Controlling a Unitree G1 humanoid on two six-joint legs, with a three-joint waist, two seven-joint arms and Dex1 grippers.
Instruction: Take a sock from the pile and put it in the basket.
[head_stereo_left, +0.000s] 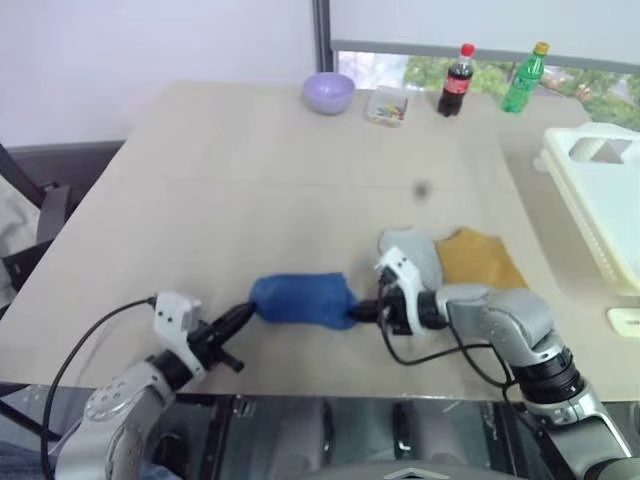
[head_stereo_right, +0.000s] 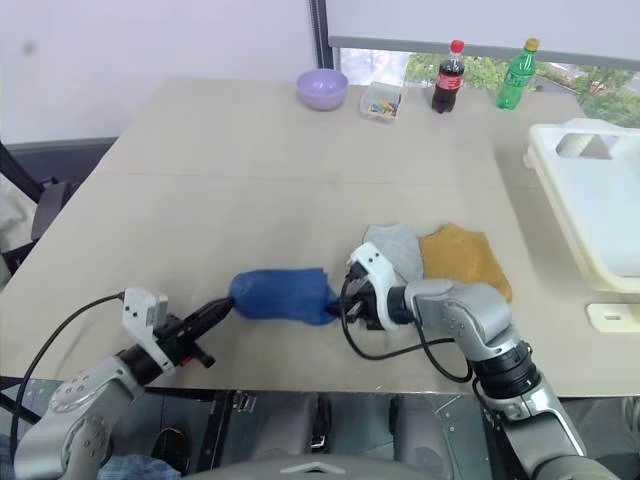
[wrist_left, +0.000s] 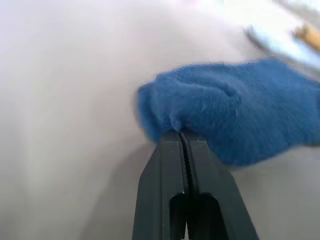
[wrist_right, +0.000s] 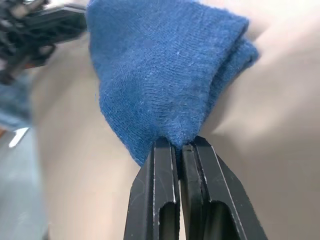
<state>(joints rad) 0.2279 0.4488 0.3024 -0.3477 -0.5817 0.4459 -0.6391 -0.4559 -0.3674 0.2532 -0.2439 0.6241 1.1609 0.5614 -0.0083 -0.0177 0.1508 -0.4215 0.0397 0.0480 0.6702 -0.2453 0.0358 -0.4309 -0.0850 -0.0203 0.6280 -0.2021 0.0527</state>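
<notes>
Pinching the blue sock (head_stereo_left: 300, 299) at opposite ends, left gripper (head_stereo_left: 243, 316) and right gripper (head_stereo_left: 366, 312) are both closed on it on the desk (head_stereo_left: 250, 180).

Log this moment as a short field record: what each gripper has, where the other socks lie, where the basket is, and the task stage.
left gripper: shut on one end of the bright blue knitted sock
right gripper: shut on the sock's other end
other socks: pale grey sock and mustard yellow sock flat on the beige table
basket: cream-white ribbed plastic basket at the table's right edge
stage: sock gripped, not yet in basket
</notes>
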